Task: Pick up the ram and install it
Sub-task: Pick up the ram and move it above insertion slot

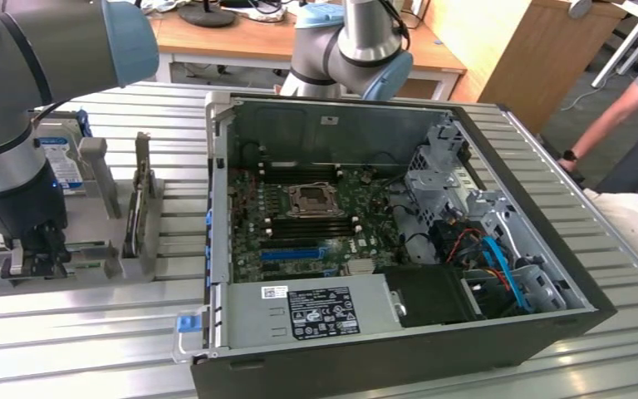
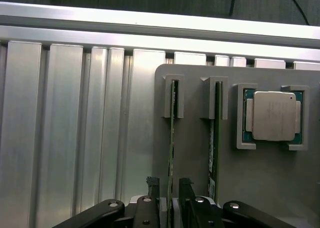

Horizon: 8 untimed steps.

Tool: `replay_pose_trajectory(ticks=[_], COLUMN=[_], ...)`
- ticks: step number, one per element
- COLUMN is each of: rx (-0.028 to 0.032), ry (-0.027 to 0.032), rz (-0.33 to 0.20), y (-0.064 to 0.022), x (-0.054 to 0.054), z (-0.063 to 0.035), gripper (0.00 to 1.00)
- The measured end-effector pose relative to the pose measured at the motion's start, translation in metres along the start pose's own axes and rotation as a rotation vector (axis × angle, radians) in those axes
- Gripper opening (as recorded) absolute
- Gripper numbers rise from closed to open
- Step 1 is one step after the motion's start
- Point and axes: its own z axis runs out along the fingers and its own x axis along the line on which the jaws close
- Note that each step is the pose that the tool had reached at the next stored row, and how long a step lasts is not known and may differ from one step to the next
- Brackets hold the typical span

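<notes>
The ram (image 2: 171, 138) is a thin green stick standing on edge in a slot of the grey holder (image 2: 192, 148). My gripper (image 2: 170, 189) is open, with one finger on each side of the stick's near end and small gaps between. In the exterior view the gripper (image 1: 33, 259) hangs low over the holder (image 1: 97, 266) at the exterior view's left, well apart from the computer case. What lies between the fingers is hidden there.
A second green stick (image 2: 214, 138) stands in the neighbouring slot, and a square silver processor (image 2: 272, 115) sits beyond it. The open computer case (image 1: 541, 332) with its motherboard (image 1: 308, 220) fills the middle of the slatted metal table (image 1: 76, 349). A person (image 1: 630, 125) stands at the exterior view's right.
</notes>
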Motion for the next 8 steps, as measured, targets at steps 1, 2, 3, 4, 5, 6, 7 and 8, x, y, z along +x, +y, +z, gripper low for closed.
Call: replay_pose_trajectory(ticks=[1, 2, 3, 4, 5, 6, 7, 8], rx=[0.0, 0.0, 0.0, 0.0, 0.0, 0.0, 0.0, 0.0], ry=[0.0, 0.0, 0.0, 0.0, 0.0, 0.0, 0.0, 0.0], rz=[0.0, 0.0, 0.0, 0.0, 0.0, 0.0, 0.0, 0.0], y=[0.0, 0.0, 0.0, 0.0, 0.0, 0.0, 0.0, 0.0], x=[0.0, 0.0, 0.0, 0.0, 0.0, 0.0, 0.0, 0.0], z=[0.0, 0.0, 0.0, 0.0, 0.0, 0.0, 0.0, 0.0], gripper=[0.3, 0.3, 0.3, 0.3, 0.3, 0.3, 0.3, 0.3])
